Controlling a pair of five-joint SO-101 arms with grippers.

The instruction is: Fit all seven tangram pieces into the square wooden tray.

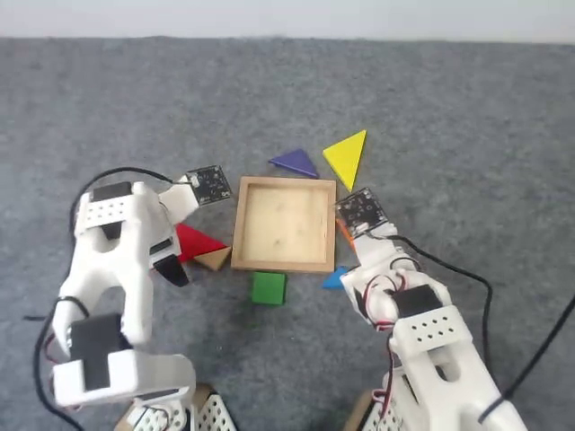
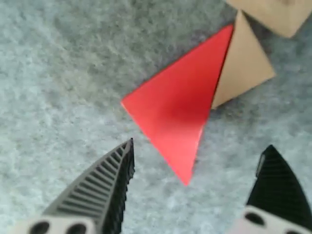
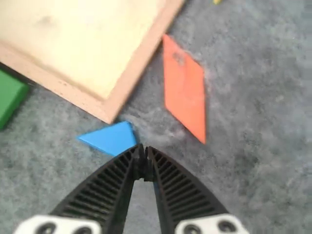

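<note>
Seven pieces (image 1: 347, 154) lie outside the tray (image 1: 241, 224). The left gripper (image 2: 200, 146) hangs wide open over the red triangle (image 2: 180, 107), probably to grasp it; the right gripper (image 3: 144, 148) is closed, empty.

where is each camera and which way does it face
high view: fixed overhead, facing down at wooden tray; left arm and right arm show.
left wrist view: on left wrist, facing red triangle; open left pincer shows.
right wrist view: on right wrist, facing blue triangle; shut right pincer shows.
shared: high and right wrist views both show the tray.
</note>
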